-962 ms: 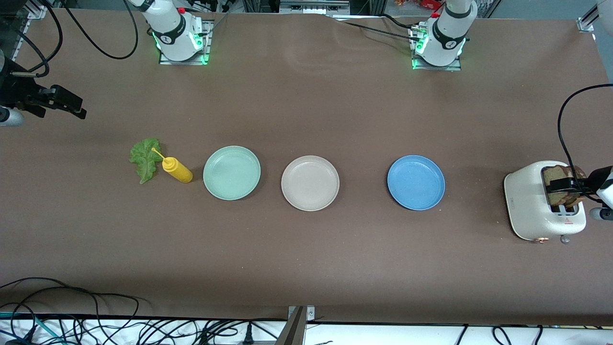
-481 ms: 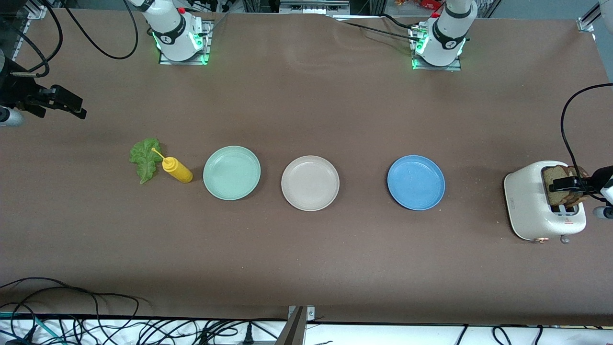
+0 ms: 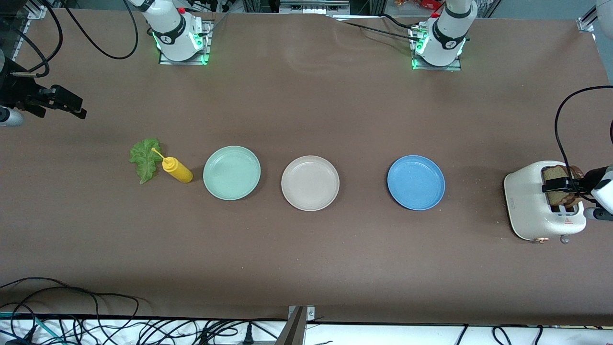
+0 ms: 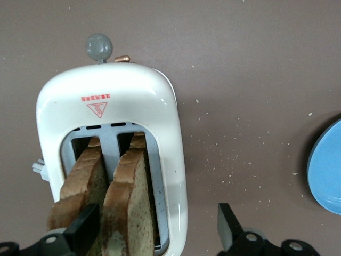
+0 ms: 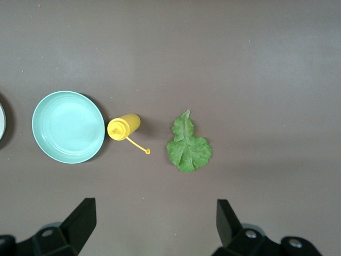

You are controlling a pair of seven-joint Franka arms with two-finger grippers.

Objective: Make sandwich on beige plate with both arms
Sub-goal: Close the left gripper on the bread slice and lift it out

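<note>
left gripper (image 4: 154,234) over toaster (image 3: 529,201), fingers spread wide astride bread slices (image 4: 128,197). right gripper (image 5: 154,226) waits above lettuce (image 5: 187,146), fingers apart, empty. beige plate (image 3: 310,183) bare.

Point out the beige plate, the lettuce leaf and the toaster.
beige plate (image 3: 310,183), front view, bare centre of its dish.
lettuce leaf (image 5: 188,150), right wrist view, middle of the leaf.
toaster (image 4: 123,88), left wrist view, white top shell near the red mark.

On my brown table (image 3: 306,110) lie a lettuce leaf (image 3: 145,158), yellow bottle (image 3: 176,169), mint-green plate (image 3: 232,172), beige plate (image 3: 310,182), blue plate (image 3: 415,182) and white toaster (image 3: 532,201).
</note>
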